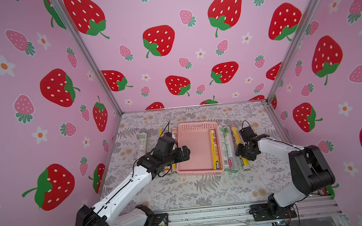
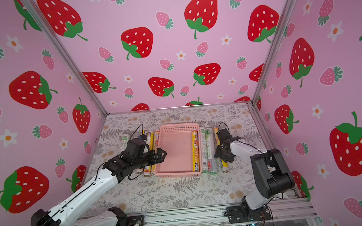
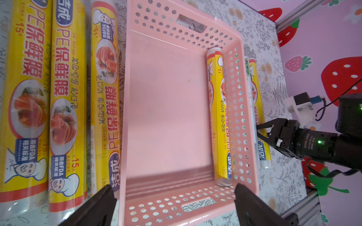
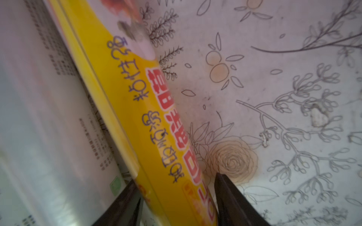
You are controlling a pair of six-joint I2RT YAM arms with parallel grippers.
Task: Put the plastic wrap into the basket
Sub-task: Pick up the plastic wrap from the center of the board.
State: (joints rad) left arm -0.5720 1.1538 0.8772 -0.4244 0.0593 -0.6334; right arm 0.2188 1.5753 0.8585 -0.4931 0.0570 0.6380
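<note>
On the floral worktop [image 1: 193,190], the left fingers [image 3: 98,207] are spread wide and hold nothing. They hang over the left wall of the pink basket [image 1: 199,171], towards its near end. At about the same depth on the right, the right fingers [image 4: 231,201] straddle the rightmost yellow roll [image 1: 235,133], which lies on the worktop. Each finger is close against one side of it, but I cannot tell whether they actually press it.

The basket sits mid-worktop with its long sides running near to far. One boxed yellow roll [image 1: 214,149] lies on its floor, along the right wall. Just outside that wall lie two white-silver rolls [image 1: 229,147] side by side, then the straddled one. Left of the basket lie three yellow rolls [image 3: 66,97], side by side, the closest just beside the wall. Further left, apart, lies a lone white roll [image 1: 142,143] with green print.
</note>
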